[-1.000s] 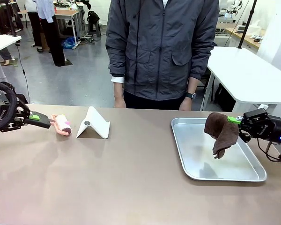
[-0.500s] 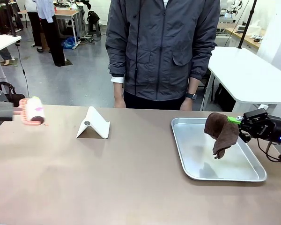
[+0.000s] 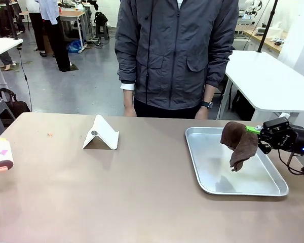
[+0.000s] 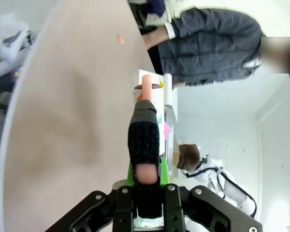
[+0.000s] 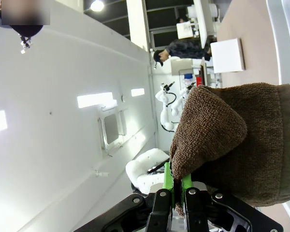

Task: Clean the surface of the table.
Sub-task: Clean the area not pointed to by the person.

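Front view across a wide taupe bench [image 3: 142, 202], w/ a person [image 3: 175, 50] standing at 12 o'clock, arms down. At 3 o'clock the right hand [image 3: 253, 130] is clamped on a brown towel [image 3: 239, 144], which hangs bunched over a shiny metal tray [image 3: 213, 167]; the cloth is off the bench top. At 9 o'clock, at the very edge, a pink-and-white lint roller [image 3: 1, 156] is held up above the surface. In the wrist view the left hand [image 4: 145, 193] has its fingers drawn narrow around the roller's handle. A white folded stand [image 3: 101, 134] rests upright at approx 11 o'clock. A small orange speck [image 3: 49, 134] lies on the bench at 10 o'clock. Judging by this, cleaning looks barely begun: both tools are gripped, but the top looks not yet wiped & the speck is yet to be picked up
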`<state>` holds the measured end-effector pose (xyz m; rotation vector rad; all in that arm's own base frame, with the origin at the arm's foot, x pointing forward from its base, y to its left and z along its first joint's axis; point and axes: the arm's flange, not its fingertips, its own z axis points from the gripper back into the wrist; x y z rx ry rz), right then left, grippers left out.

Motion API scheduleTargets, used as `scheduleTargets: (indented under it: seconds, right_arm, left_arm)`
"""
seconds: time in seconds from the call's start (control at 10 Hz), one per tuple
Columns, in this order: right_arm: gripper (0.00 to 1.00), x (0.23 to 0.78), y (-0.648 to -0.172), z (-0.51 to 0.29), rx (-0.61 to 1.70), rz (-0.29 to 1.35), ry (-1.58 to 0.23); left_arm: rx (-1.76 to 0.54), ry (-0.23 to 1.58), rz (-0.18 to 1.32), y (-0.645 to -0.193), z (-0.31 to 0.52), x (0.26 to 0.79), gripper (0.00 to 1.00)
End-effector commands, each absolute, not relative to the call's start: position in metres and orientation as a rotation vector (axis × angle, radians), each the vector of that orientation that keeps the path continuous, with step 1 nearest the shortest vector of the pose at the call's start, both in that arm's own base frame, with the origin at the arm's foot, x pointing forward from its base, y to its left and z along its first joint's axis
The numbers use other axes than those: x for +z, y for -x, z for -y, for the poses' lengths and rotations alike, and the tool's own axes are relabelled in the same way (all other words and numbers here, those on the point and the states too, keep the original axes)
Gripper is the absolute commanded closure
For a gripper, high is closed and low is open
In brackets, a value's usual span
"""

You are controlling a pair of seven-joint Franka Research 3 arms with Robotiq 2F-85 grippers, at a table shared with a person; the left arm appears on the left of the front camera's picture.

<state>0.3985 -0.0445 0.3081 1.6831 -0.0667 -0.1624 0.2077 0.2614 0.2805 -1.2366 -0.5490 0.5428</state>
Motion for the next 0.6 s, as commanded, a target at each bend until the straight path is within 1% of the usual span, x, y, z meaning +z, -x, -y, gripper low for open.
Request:
scheduleTargets:
  seconds: [0.0, 0.5]
  right_arm:
    - [0.93, 0.3119, -0.4001, 0.0426, -0.158, 0.077, -1.69]
    - [0.93, 0.3119, -0.4001, 0.0426, -0.158, 0.077, -1.69]
  left_arm:
    - [0.488, 1.224, 0.555, -0.2149, -0.257, 0.2997, 0.8]
    - [0.488, 1.224, 0.555, -0.2149, -0.257, 0.2997, 0.8]
